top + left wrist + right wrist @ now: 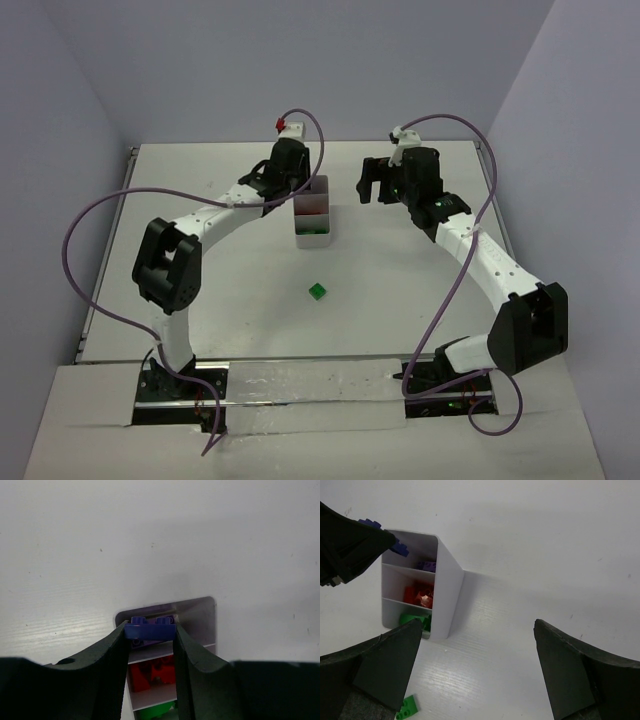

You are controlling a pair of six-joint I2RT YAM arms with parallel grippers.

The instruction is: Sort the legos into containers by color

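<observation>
Up close, the left hand [150, 636] is clamped on one dark blue brick [150, 629], held flat between its fingertips just above the upper compartment of the white tray [197, 614]. In the top view the tray stands a little above frame centre, and the left hand covers its upper end. The tray has three compartments in a row. In the right wrist view they hold purple bricks [427, 566] at the top, red bricks [420, 595] in the middle and green bricks [415, 618] at the bottom; how many lie in each I cannot tell.

The right hand [372, 182] hangs right of the tray, apart from it, fingers [385, 665] spread wide and gripping nothing.

One loose green brick [317, 291] lies on the bench [385, 300] below the tray, well apart from it. Two purple cables [90, 260] loop beside the arms. One red-and-white connector [287, 125] sits at upper centre.
</observation>
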